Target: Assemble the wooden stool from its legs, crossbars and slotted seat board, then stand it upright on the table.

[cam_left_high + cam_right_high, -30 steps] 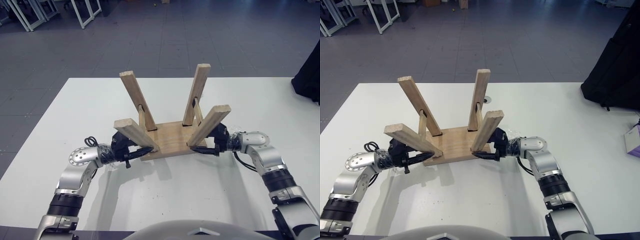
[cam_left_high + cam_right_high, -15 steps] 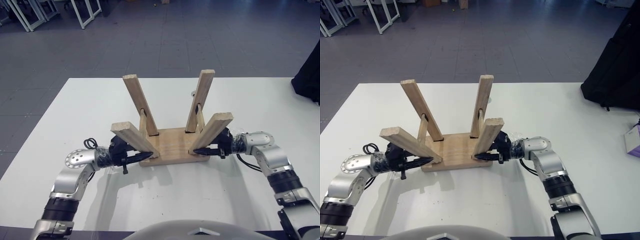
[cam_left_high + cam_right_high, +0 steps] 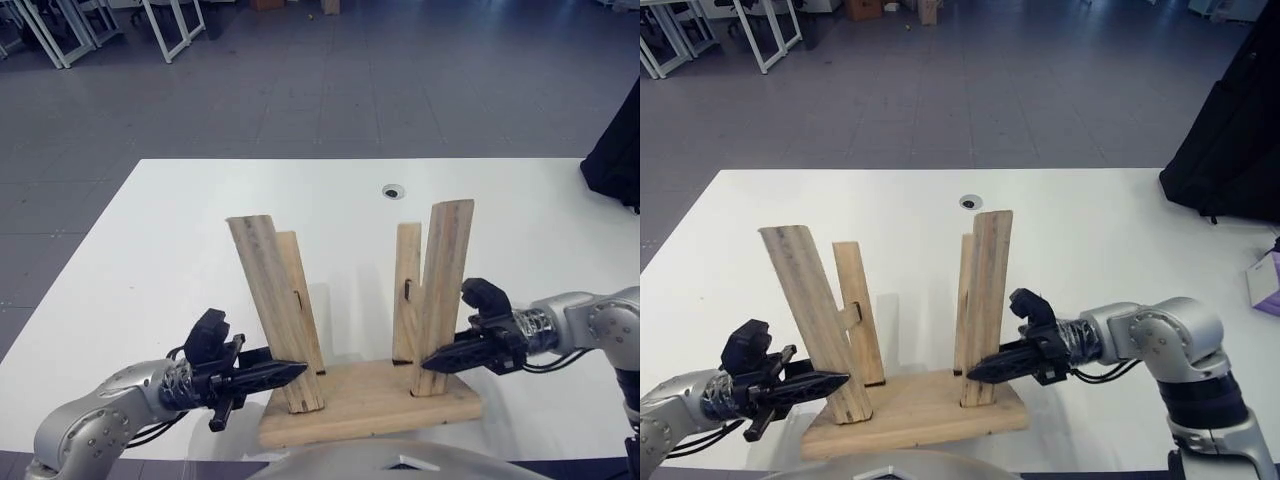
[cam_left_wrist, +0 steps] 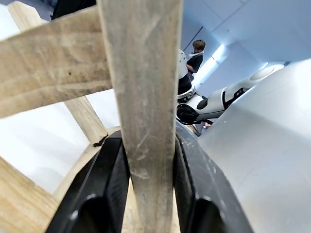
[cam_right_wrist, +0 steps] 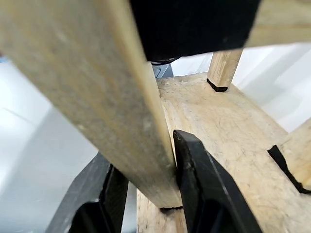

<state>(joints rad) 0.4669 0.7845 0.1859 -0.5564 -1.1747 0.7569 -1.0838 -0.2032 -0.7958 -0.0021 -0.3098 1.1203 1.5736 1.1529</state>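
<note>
The white table [image 3: 160,230] spreads wide beyond; the stool [image 3: 345,402] is at its near edge, upturned (seat board [image 3: 410,398] lowest), legs pointing up; left gripper [image 3: 290,372] clamps the near left leg [image 3: 268,300], right gripper [image 3: 432,357] the near right leg [image 3: 446,280].

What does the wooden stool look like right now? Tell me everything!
The pale wooden stool is upside down: its flat seat board lies lowest, at the white table's near edge, four plank legs pointing up, a crossbar joining the left pair. The left claw and right claw each clamp a near leg.
</note>
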